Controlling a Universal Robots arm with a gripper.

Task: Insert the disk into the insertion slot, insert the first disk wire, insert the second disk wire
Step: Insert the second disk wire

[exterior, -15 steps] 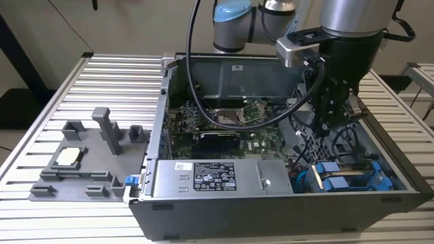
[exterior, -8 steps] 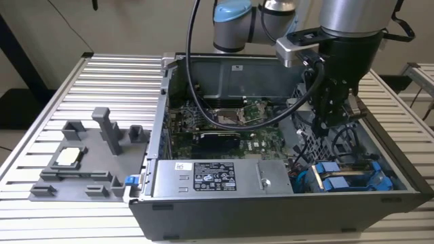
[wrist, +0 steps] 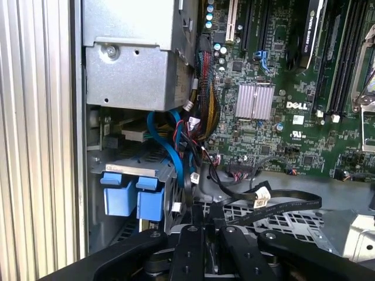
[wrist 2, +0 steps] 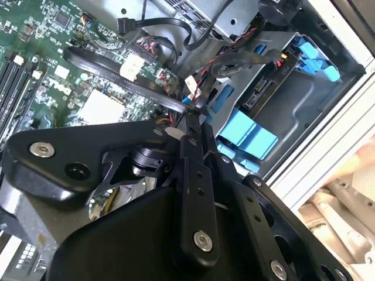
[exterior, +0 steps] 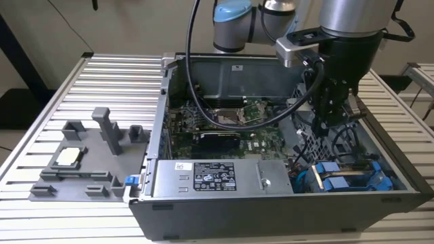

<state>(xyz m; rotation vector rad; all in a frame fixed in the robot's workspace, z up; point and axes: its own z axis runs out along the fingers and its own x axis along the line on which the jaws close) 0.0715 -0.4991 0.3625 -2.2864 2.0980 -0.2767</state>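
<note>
The disk (exterior: 347,174) lies flat in the insertion slot (exterior: 383,184) at the case's near corner, on the exterior view's right, with its blue end tabs facing the power supply. In both wrist views the disk (wrist 2: 265,93) (wrist: 136,159) sits in the bay, with blue tabs and coloured wires around it. My gripper (exterior: 326,128) hangs inside the case just behind the disk. Its fingers (wrist 2: 193,132) are pressed together on the end of a flat black disk wire (wrist 2: 117,76), which runs off over the motherboard. The same wire (wrist: 281,202) leaves the fingertips (wrist: 188,234) across the perforated cage.
The grey labelled power-supply box (exterior: 217,178) fills the case's near side beside the disk. The green motherboard (exterior: 224,127) lies behind it. A perforated metal cage (wrist: 275,216) sits under the gripper. A grey fixture plate (exterior: 81,162) rests on the slatted table at the exterior view's left.
</note>
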